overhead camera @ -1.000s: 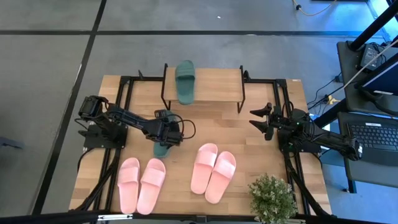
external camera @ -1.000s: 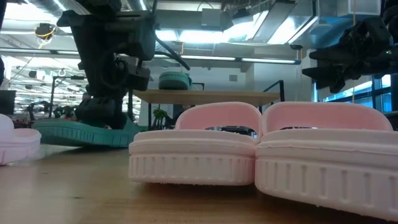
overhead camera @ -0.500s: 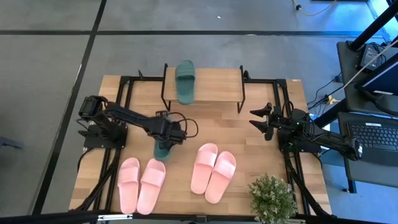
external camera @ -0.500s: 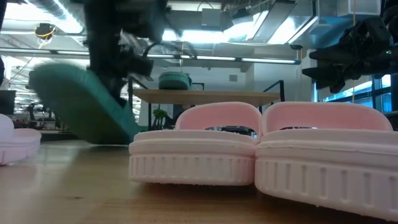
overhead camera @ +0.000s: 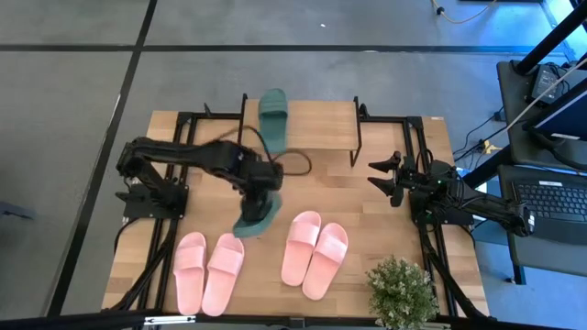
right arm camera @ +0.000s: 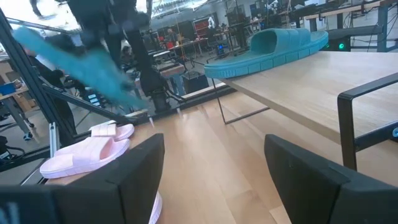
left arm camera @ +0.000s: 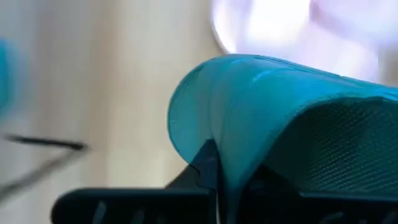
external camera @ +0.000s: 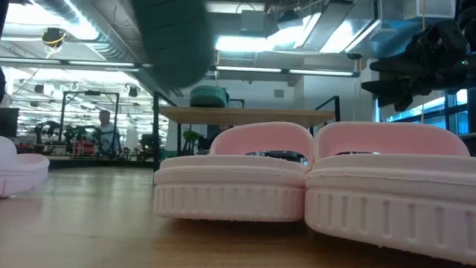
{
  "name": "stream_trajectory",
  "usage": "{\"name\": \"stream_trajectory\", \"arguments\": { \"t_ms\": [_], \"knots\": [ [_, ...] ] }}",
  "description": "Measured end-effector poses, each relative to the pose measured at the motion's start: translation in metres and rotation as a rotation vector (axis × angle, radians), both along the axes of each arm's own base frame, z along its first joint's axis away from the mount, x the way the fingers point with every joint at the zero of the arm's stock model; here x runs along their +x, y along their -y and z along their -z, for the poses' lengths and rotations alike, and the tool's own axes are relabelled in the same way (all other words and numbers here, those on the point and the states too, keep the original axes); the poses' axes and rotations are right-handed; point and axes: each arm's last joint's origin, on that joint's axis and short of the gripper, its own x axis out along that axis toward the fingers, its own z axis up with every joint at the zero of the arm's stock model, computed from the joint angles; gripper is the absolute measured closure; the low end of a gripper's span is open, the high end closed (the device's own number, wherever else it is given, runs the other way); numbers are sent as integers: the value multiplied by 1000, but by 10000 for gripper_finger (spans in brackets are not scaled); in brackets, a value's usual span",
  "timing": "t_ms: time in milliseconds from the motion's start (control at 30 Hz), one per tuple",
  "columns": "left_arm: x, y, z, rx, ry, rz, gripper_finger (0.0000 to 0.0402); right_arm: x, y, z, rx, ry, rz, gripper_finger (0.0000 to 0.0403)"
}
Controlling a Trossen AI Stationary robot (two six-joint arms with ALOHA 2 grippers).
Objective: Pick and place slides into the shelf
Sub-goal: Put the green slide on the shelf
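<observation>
My left tool (overhead camera: 260, 188) is clamped on a dark green slide (overhead camera: 254, 214), holding it in the air above the middle of the bench (overhead camera: 367, 188), heel pointing toward the pink pairs. Its mate, the second green slide (overhead camera: 272, 119), lies on the left part of the shelf (overhead camera: 321, 128). One pink pair (overhead camera: 208, 270) sits at the bench's front left, the other pink pair (overhead camera: 315, 253) just right of it. My right tool (overhead camera: 383, 180) waits with fingers apart beside the shelf's right end.
</observation>
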Motion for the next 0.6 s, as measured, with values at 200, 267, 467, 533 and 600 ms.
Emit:
{"name": "stream_trajectory", "arguments": {
  "t_ms": [200,267,467,533,600],
  "knots": [
    [3,-12,-49,393,243,-71,399,0,0,0,4,1,0,126],
    [7,-15,-56,511,281,-51,399,0,0,0,24,5,0,126],
    [22,-58,-66,727,348,-193,399,0,0,0,51,10,0,126],
    [26,-76,-67,762,344,-223,399,0,0,0,49,9,0,126],
    [31,-91,-65,796,332,-240,399,0,0,0,48,9,0,126]
  ]
}}
